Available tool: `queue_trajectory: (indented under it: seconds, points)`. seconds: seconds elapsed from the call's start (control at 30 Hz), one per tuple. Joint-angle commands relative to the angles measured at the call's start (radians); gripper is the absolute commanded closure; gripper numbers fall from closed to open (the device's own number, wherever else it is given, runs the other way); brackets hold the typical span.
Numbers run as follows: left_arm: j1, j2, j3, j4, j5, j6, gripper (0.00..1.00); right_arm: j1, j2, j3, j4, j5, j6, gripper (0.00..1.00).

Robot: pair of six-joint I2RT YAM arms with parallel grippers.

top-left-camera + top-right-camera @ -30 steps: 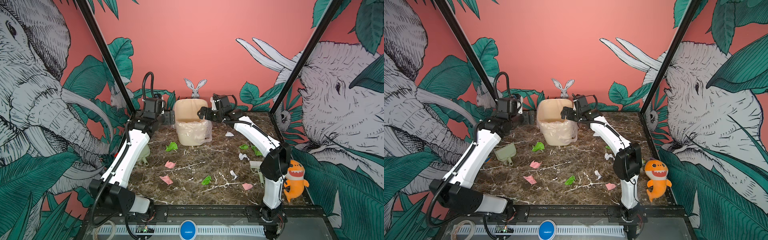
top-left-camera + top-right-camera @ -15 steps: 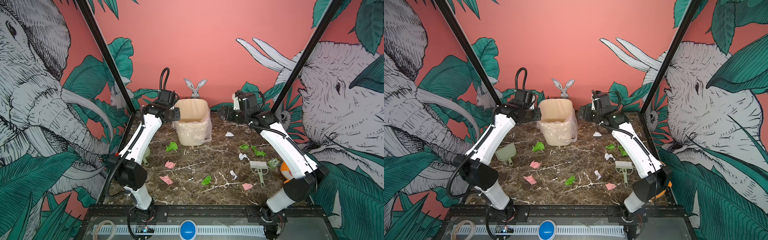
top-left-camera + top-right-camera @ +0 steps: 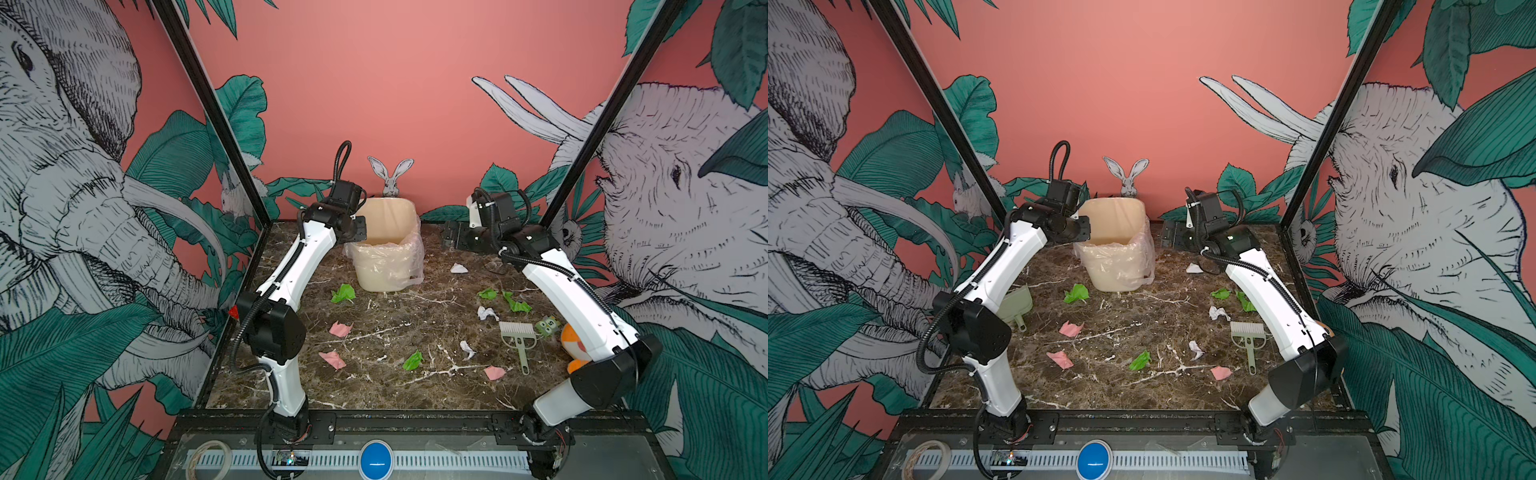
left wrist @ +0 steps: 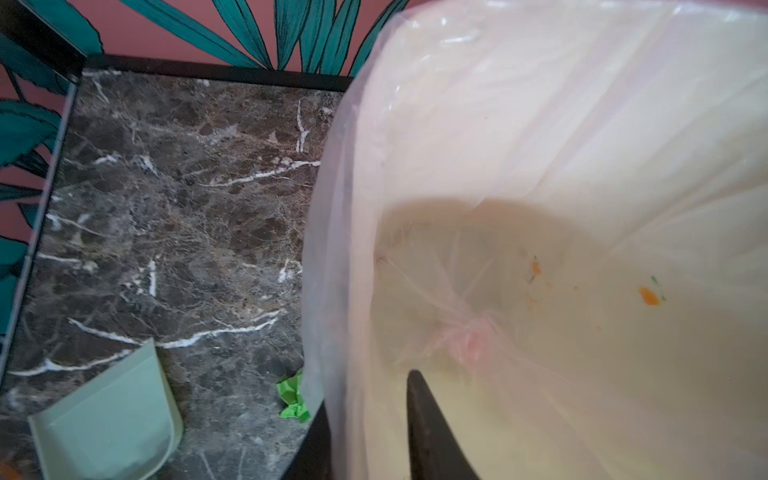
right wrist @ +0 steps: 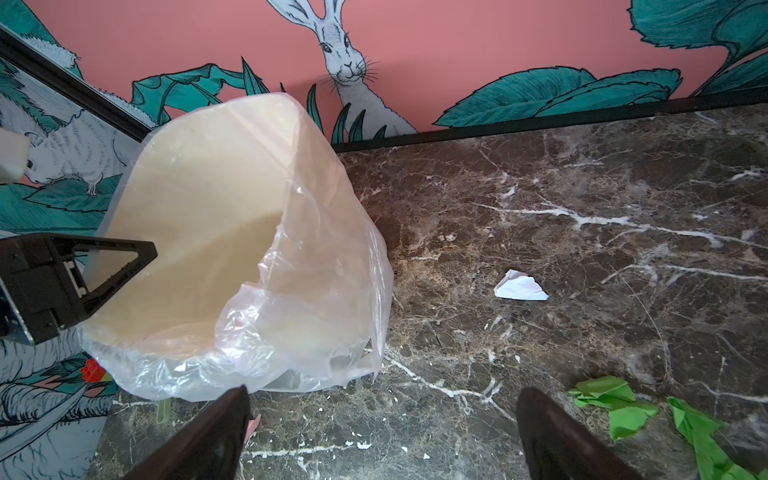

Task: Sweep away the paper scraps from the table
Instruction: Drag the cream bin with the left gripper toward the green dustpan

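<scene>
**Left gripper** [image 3: 358, 231]: it is at the rim of the cream bin [image 3: 386, 266], on the side facing its own arm. The bin carries a clear plastic liner. In the left wrist view, one dark finger [image 4: 432, 432] sits inside the bin. The other finger sits outside the wall, and only a narrow gap separates them. Whether they actually clamp the wall cannot be determined.

- **Nearest to it:** a green scrap [image 4: 293, 399] lies on the table [image 4: 174, 208], against the foot of the liner below this gripper.
- **Farther out:** a pale green dustpan [image 4: 108, 415] lies flat, apart from the bin.

**Right gripper** [image 5: 384, 390]: the jaws are spread wide with nothing between them. It is held over bare table just beside the bin, on the side opposite the left gripper.

- **Nearest to it:** a pair of green scraps [image 5: 611, 403] lies just outside the finger turned away from the bin.
- **Ahead of the fingertips:** a white scrap [image 5: 521, 286] lies alone on the marble, apart from them.

**Well away from both grippers:** the other paper scraps [image 3: 340, 329], in pink, green and white, lie scattered over the middle and front of the table.

- **Brush:** a pale green brush [image 3: 517, 332] lies flat beside the right arm's forearm, with a crumpled white piece [image 3: 487, 312] near its bristles.
- **Toy:** an orange plush toy [image 3: 571, 345] is partly hidden behind that arm.
</scene>
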State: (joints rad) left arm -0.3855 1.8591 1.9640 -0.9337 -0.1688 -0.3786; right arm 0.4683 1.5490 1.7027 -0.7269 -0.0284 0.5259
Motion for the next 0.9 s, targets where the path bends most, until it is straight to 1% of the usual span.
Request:
queue_trajectory:
  seconds: [0.0, 0.07, 0.17, 0.43, 0.67, 0.87]
  points:
    - [-0.007, -0.011, 0.029, -0.022, -0.028, -0.021, 0.82, -0.011, -0.036, -0.013, -0.003, 0.022, -0.012, 0.01]
    - [-0.007, -0.008, 0.029, -0.019, -0.034, -0.023, 0.87, -0.013, -0.043, -0.018, -0.003, 0.022, -0.012, 0.01]
    - [-0.007, -0.006, 0.028, -0.011, -0.036, -0.028, 0.89, -0.017, -0.046, -0.023, -0.003, 0.022, -0.013, 0.01]
    - [-0.012, -0.003, 0.040, -0.002, -0.049, -0.025, 1.00, -0.020, -0.040, -0.025, 0.007, 0.016, -0.009, 0.01]
    - [-0.013, -0.004, 0.044, 0.028, -0.058, -0.026, 1.00, -0.020, -0.040, -0.025, 0.002, 0.020, -0.013, 0.01]
    - [-0.013, -0.003, 0.055, 0.039, -0.123, -0.032, 1.00, -0.020, -0.044, -0.025, 0.000, 0.025, -0.012, 0.01]
